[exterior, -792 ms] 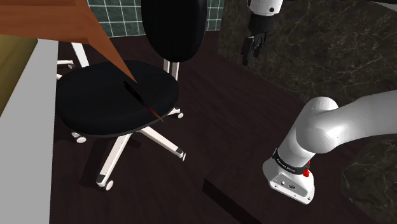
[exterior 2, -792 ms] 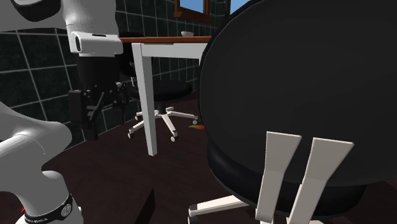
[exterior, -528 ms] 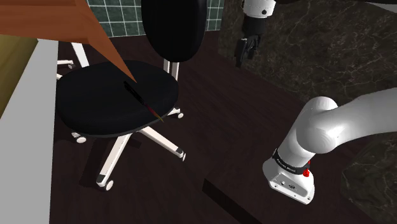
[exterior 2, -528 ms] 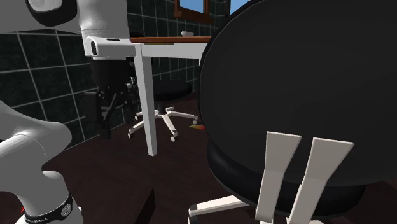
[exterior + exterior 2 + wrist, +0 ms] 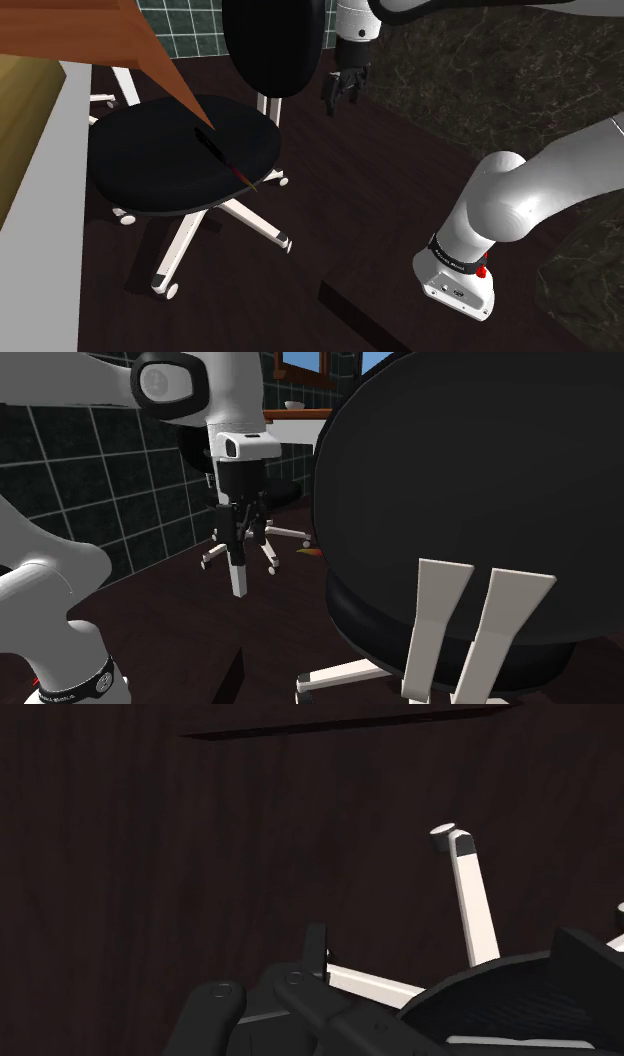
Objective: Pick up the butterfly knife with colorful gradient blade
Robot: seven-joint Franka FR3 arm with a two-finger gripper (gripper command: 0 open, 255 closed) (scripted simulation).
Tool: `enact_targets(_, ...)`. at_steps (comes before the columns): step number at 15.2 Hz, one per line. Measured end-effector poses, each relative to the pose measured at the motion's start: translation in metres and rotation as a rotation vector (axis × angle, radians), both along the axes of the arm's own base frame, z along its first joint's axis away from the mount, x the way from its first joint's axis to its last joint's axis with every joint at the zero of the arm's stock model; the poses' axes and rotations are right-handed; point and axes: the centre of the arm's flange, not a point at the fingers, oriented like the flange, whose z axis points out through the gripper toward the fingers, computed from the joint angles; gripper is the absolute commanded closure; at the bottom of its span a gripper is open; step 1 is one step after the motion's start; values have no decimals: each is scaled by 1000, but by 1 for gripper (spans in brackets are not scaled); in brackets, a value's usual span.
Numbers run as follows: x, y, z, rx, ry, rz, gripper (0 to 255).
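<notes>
Butterfly knife, lying on chair seat

Butterfly knife lying flat on black chair seat, slim, dark, diagonal, red-orange tip near seat's edge

The scene was dim and evenly lit. The dark floor swallowed most shadow, while the white arm caught a soft highlight.
</notes>
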Motion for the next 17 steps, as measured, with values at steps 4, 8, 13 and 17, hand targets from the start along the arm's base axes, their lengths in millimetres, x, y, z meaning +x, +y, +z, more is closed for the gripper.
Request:
enact_targets(4,30,38,-15,10,-17,-10,0)
enact_targets(8,65,71,-23,21,-35,-20,0)
enact_targets(13,103,117,-38,34,-56,-31,0)
enact_targets(17,137,157,-51,46,-72,-41,0)
